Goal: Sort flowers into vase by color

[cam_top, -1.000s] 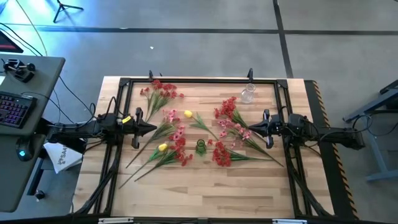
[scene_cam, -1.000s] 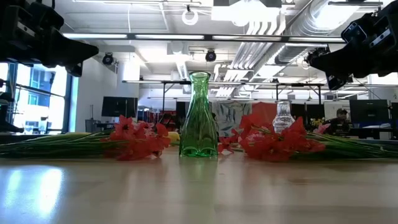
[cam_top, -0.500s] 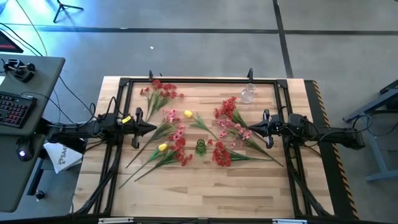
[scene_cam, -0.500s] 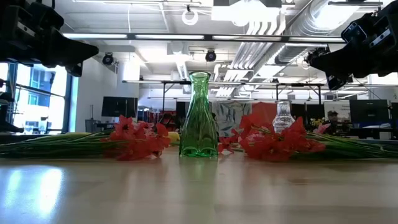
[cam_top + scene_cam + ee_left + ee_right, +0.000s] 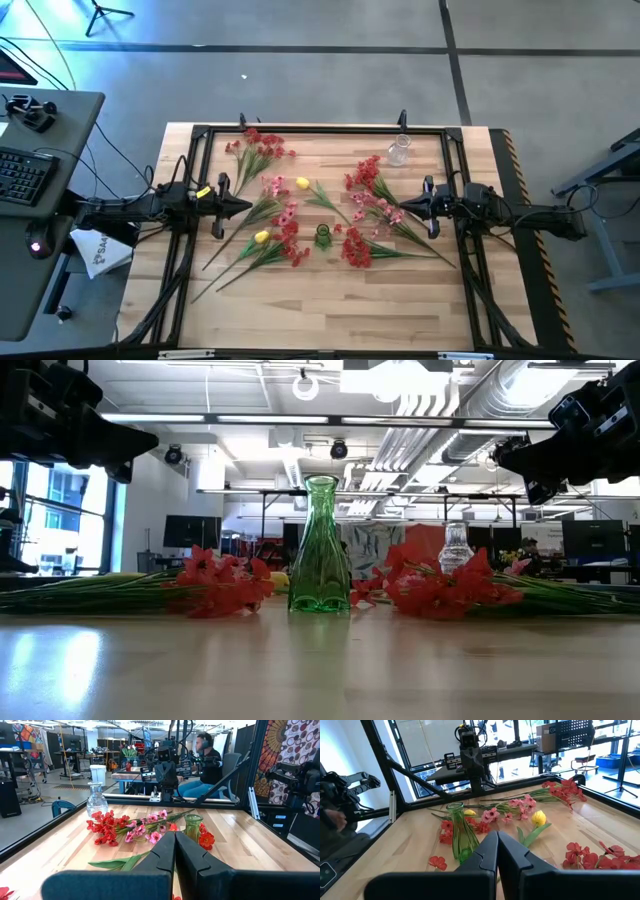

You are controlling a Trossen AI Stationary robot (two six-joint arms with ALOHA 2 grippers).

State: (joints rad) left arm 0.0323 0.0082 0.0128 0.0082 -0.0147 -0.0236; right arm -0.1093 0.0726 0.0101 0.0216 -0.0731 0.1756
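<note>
Flowers with red, pink and yellow blooms lie scattered flat on the wooden table [image 5: 330, 300]: a red bunch [image 5: 258, 145] far left, pink and red stems [image 5: 283, 215] in the middle, red and pink ones [image 5: 372, 205] on the right, two yellow blooms [image 5: 302, 183] [image 5: 262, 237]. A green glass vase [image 5: 322, 234] [image 5: 320, 550] stands upright at the centre; a clear vase [image 5: 399, 150] stands near the far edge. My left gripper [image 5: 246, 205] hovers shut at the left, above the stems. My right gripper [image 5: 402, 205] hovers shut at the right.
A black metal frame [image 5: 320, 130] runs around the table's edges. A desk with a keyboard [image 5: 20, 175] stands beyond the left edge. In the left wrist view a person [image 5: 207, 757] sits in the room behind the table. Bare wood lies along the near edge.
</note>
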